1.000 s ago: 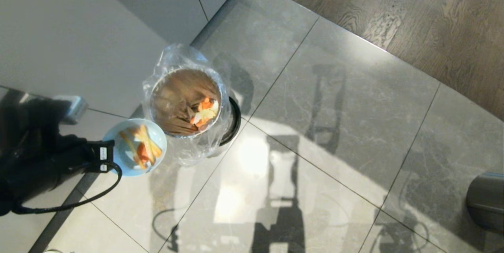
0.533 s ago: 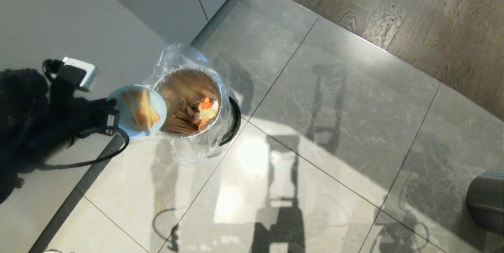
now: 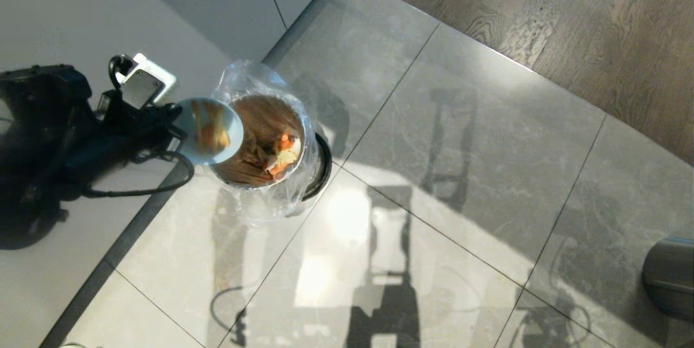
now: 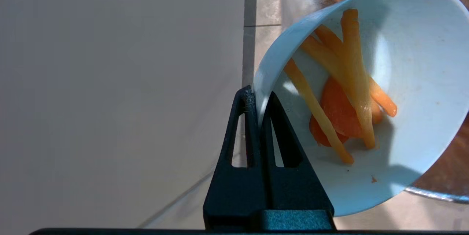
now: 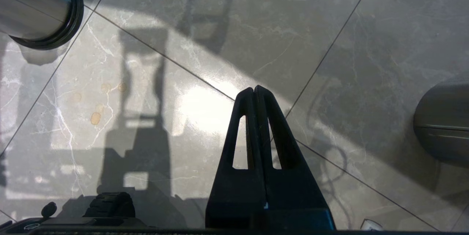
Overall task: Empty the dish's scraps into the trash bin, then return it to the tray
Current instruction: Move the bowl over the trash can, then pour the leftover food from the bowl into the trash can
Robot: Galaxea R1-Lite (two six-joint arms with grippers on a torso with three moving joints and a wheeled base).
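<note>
Fingers of the left gripper [image 4: 258,94] pinch the rim of the tilted bowl [image 4: 414,81], carrot pieces [image 4: 351,77] inside, over the bin's [image 3: 263,142] near edge; right gripper [image 5: 255,90] pressed together above the floor.

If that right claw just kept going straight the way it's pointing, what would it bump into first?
Most likely the bare grey floor tiles. The right gripper, fingers shut, points over open floor between the steel trash bin and a dark grey bin; depth is hard to judge.
</note>
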